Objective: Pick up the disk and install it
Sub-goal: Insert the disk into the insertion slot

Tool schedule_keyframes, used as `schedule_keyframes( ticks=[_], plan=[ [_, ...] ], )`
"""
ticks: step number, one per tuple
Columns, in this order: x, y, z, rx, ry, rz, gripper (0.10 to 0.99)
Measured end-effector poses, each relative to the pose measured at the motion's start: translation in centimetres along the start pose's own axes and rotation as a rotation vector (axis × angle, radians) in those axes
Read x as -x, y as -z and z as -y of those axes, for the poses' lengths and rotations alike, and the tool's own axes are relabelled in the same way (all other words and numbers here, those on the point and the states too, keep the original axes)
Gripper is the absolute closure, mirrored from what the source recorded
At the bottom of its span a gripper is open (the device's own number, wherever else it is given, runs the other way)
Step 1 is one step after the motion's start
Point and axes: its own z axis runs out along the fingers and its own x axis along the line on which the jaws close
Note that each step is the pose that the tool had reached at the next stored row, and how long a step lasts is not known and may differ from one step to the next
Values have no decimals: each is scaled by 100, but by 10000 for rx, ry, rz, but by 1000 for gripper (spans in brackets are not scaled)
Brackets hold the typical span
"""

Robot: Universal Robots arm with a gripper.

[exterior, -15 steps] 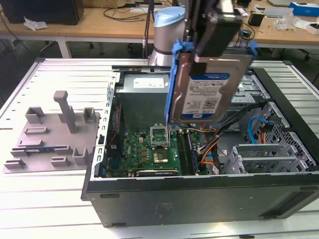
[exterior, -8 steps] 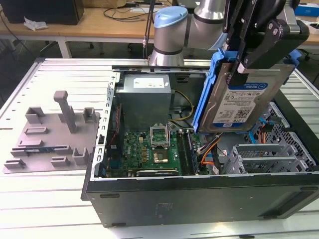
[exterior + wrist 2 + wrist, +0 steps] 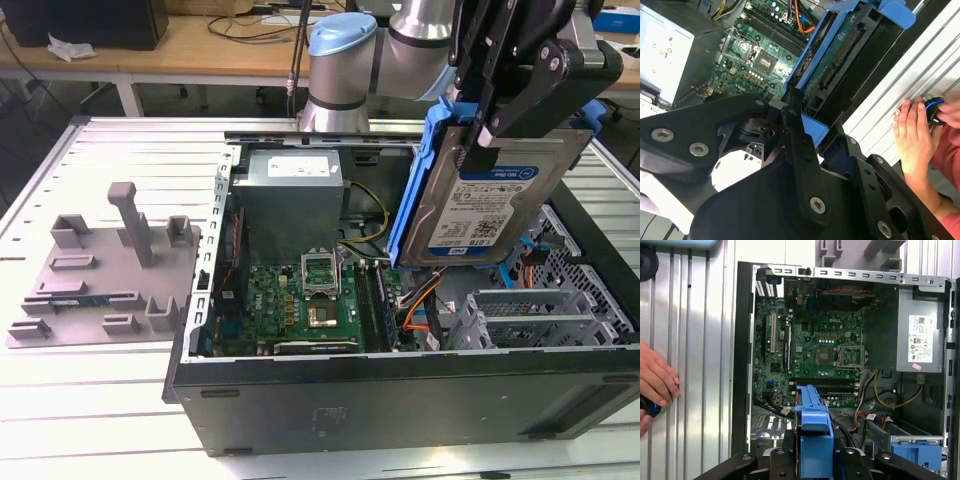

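Disk (image 3: 505,200), flat silver metal, in claw (image 3: 478,143)

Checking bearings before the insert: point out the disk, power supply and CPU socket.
disk (image 3: 495,205): exterior view, on its white-and-blue label.
power supply (image 3: 290,215): exterior view, on its grey side.
CPU socket (image 3: 847,356): first wrist view, on its middle.

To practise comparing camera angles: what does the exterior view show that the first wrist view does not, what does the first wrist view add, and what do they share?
Exterior view's extra: the white-and-blue label face of the disk, clamped by the pincer above the computer case. First wrist view's extra: a person's hand on the slatted table beside the case. Shared: the disk's blue frame, the motherboard and the power supply.
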Motion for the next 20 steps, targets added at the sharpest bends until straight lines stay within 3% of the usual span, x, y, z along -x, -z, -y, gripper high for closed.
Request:
schedule_keyframes(
  ticks=[6,7,8,10,13,17,20],
  plan=[
    [0,0,3,0,0,-2,718],
    [1,-1,3,-28,1,-34,718],
    [8,-7,-5,-138,6,-53,718],
    [11,-16,-20,-239,11,-56,718],
    [11,-34,-58,-320,-15,-60,718],
    [24,-45,-62,-329,-114,-150,718],
    [38,-50,-61,-332,-149,-162,718]
  ],
)
